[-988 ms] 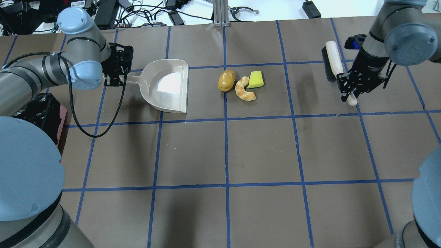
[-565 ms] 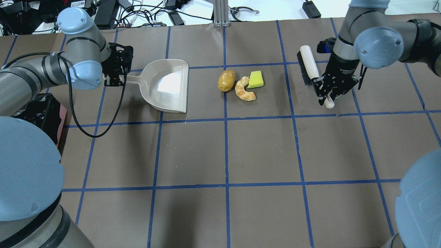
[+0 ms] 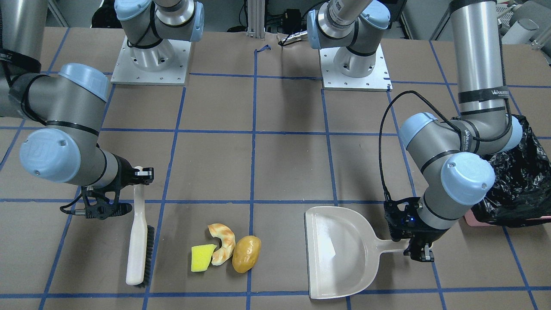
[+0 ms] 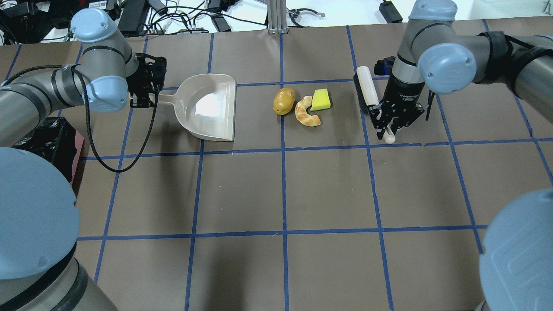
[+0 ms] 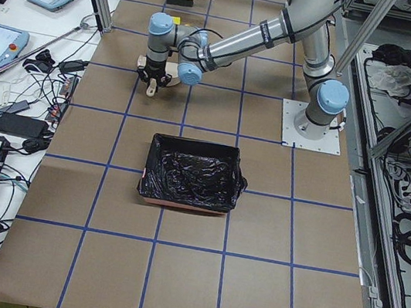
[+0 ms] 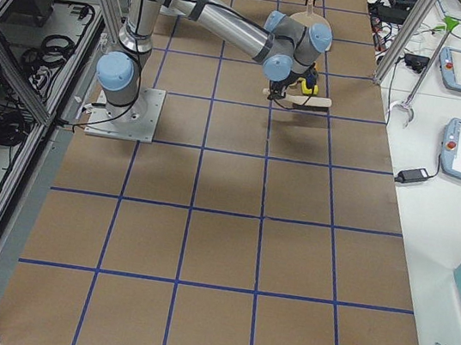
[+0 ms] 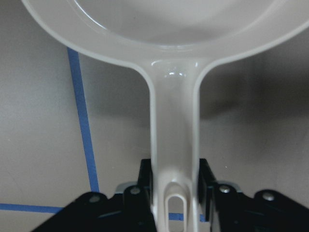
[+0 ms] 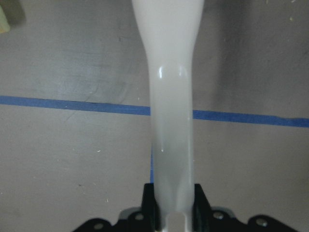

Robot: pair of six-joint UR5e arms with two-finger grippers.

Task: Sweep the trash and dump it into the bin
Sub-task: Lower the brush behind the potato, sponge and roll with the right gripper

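Note:
The trash lies as three pieces close together: a potato-like lump (image 4: 284, 101), a curved croissant (image 4: 306, 112) and a yellow sponge piece (image 4: 321, 99). Left of them rests an off-white dustpan (image 4: 211, 108), its open mouth turned toward the trash. My left gripper (image 4: 144, 100) is shut on the dustpan's handle (image 7: 174, 145). To the right of the sponge, my right gripper (image 4: 387, 127) is shut on the handle (image 8: 171, 121) of a white brush (image 4: 367, 88) with black bristles. The pink bin (image 5: 195, 144) with its black bag stands behind the left arm.
Blue tape lines divide the brown table cover (image 4: 328, 190) into squares. Cables and power bricks (image 4: 142, 15) lie past the far edge. The bin (image 3: 495, 222) sits near the left arm's elbow. Both arm bases (image 3: 150, 64) are bolted on the robot's side.
The right arm has carried the brush leftward, from the far right to just beside the sponge. The left arm, the dustpan and the trash have not moved.

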